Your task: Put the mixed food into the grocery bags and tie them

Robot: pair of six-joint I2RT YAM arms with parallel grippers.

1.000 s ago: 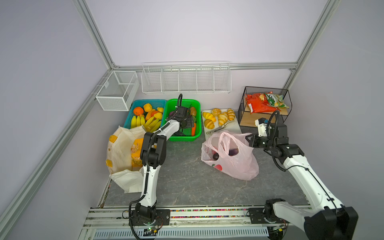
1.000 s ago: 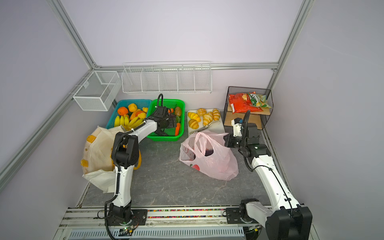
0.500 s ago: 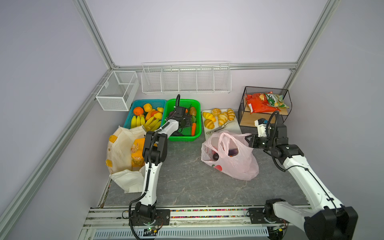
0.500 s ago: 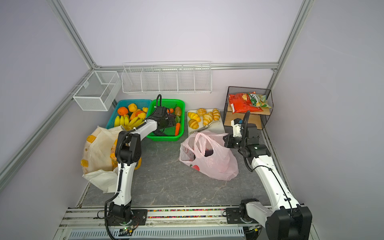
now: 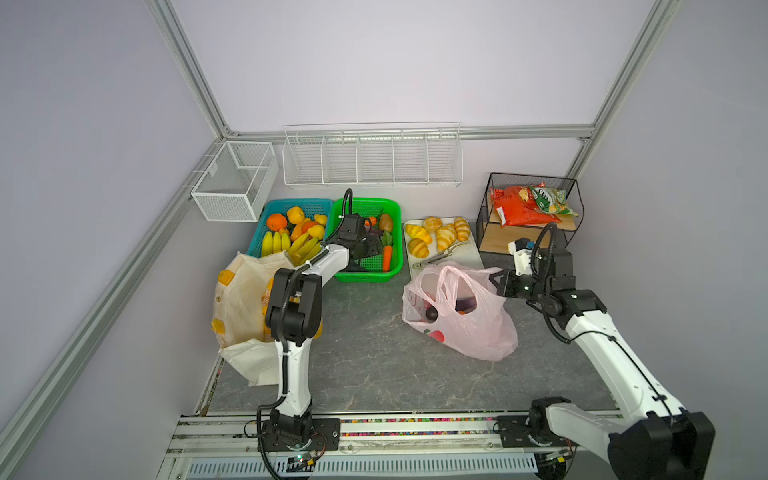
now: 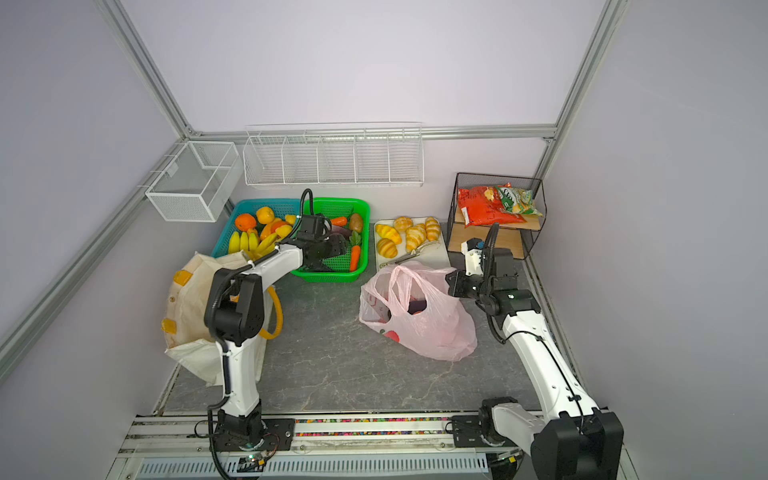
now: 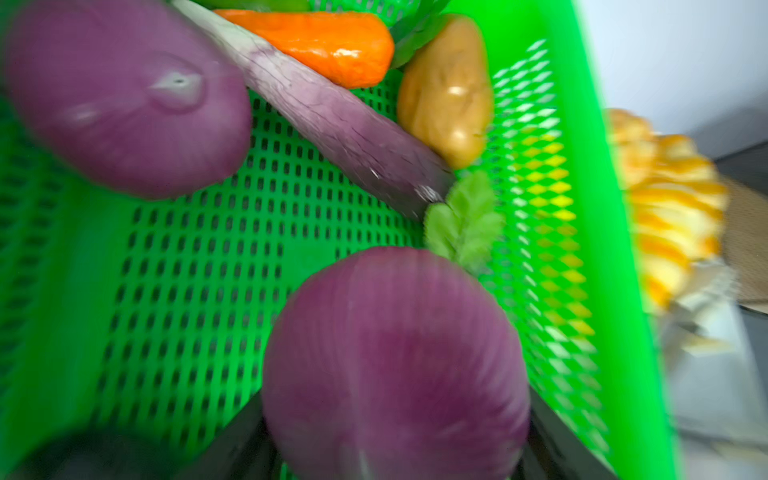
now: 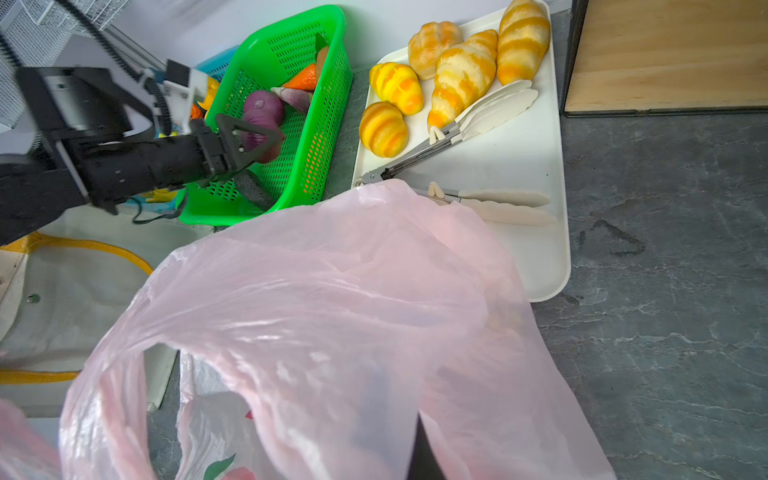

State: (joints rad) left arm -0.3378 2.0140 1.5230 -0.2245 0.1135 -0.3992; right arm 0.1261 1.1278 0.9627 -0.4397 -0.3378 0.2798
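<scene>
We found the L gripper [image 8: 266,143] inside the green basket [image 5: 376,203], about mid-floor, jaws closed on an onion [image 7: 395,365]. We couldn't tell whether it was off the mesh. A 2nd onion [image 7: 124,95] lay just apart from it. A long purple root [image 7: 345,137], carrots [image 5: 387,257] and a potato [image 7: 446,91] were packed along the basket's far and right walls. Much of the floor was bare mesh, so there was room round the jaws. One carrot lay btwn them and the right wall.

The R gripper [image 5: 495,286] sat well right of the basket and nearer the robot base. Its jaws were shut on the right rim of the pink bag [image 5: 469,332], mouth open upward, w/ dark food [image 5: 432,313] inside. Btwn the basket's front edge and the bag we saw a short strip of bare table [image 5: 374,353], and further in front it was wide and bare.

The tote [image 5: 239,299] slumped at the basket's front-left, partly behind the L arm [image 5: 295,316]. The blue basket [image 5: 299,203] touched its left wall. The tray [image 5: 471,259] w/ croissants [image 5: 445,237] sat just right of it. Snack packets [image 5: 519,210] lay on a rack [image 5: 496,241], farthest right of the basket.
</scene>
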